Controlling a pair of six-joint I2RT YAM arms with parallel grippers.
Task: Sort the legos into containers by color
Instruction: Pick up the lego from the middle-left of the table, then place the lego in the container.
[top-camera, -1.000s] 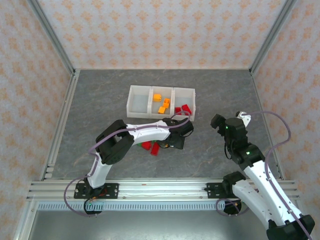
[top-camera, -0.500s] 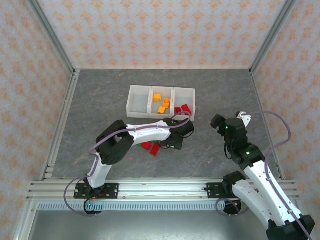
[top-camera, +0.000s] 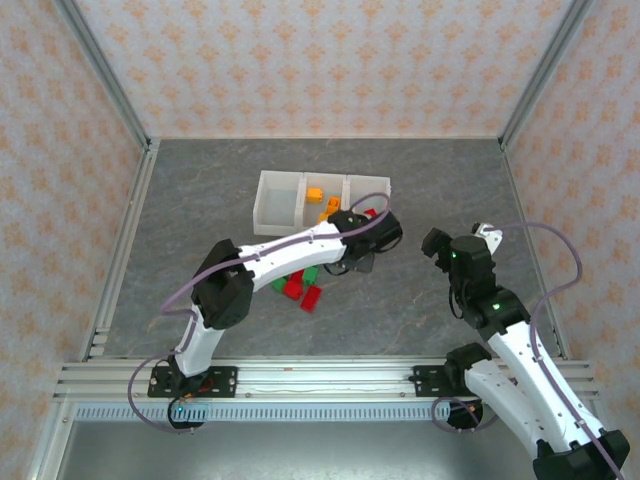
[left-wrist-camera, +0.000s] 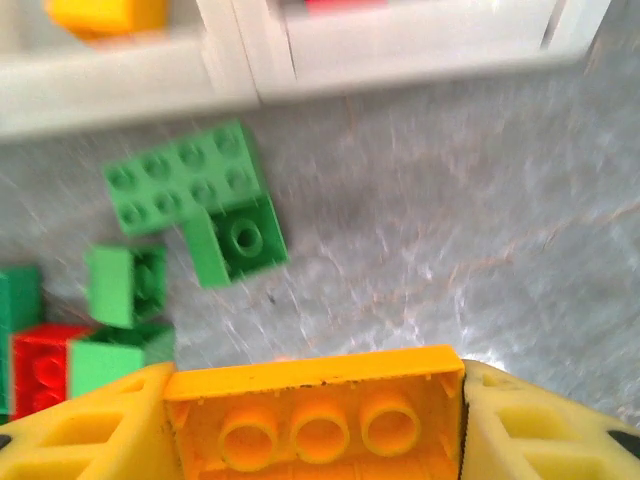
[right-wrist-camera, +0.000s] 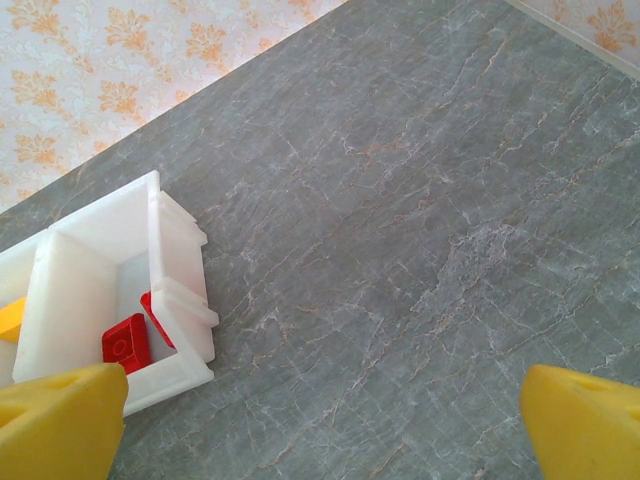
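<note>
The left gripper (left-wrist-camera: 315, 425) pinches an orange brick (left-wrist-camera: 315, 390) between its yellow fingers (left-wrist-camera: 95, 425), hollow underside toward the wrist camera, with three round tubes showing. From above, the left arm reaches across the surface (top-camera: 200, 200) and its wrist sits at the near edge of the bins (top-camera: 278, 200), over the right end of the row. The brick is held above the surface, just short of the bins' front wall.

The middle bin holds orange bricks (top-camera: 315, 193). The right-end bin holds two red bricks (right-wrist-camera: 125, 345).

Green bricks lie loose on the surface before the bins: a flat eight-stud piece (left-wrist-camera: 185, 180) touching a darker small one (left-wrist-camera: 235, 240) with its hollow underside showing, with a paler one (left-wrist-camera: 125, 285) just beside them. Nearer the arm bases lie more loose red bricks (top-camera: 293, 290), close by the green ones.

The right gripper (right-wrist-camera: 320, 430) is spread wide with nothing between its fingers, hanging over bare surface to the right of the bins, well apart from them.
</note>
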